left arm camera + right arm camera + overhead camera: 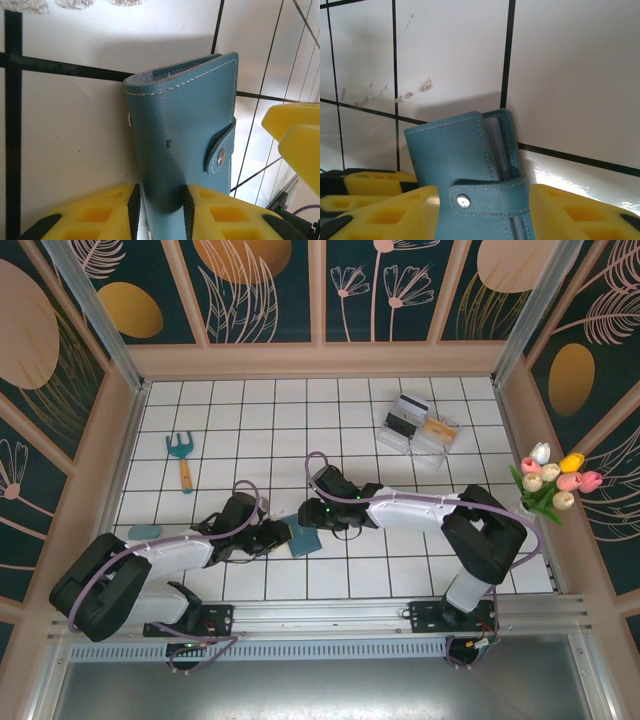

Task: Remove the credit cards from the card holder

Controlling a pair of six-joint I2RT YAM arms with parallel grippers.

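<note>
Left jaws are closing on the holder [175, 130]; steady it. Can't tell if your right jaws pinch the strap [487, 199]; peel it open gently.

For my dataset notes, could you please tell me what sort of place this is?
Probably a staged robot test booth: a white gridded tabletop, leaf-patterned wall panels and a metal mounting rail at the near edge.
</note>
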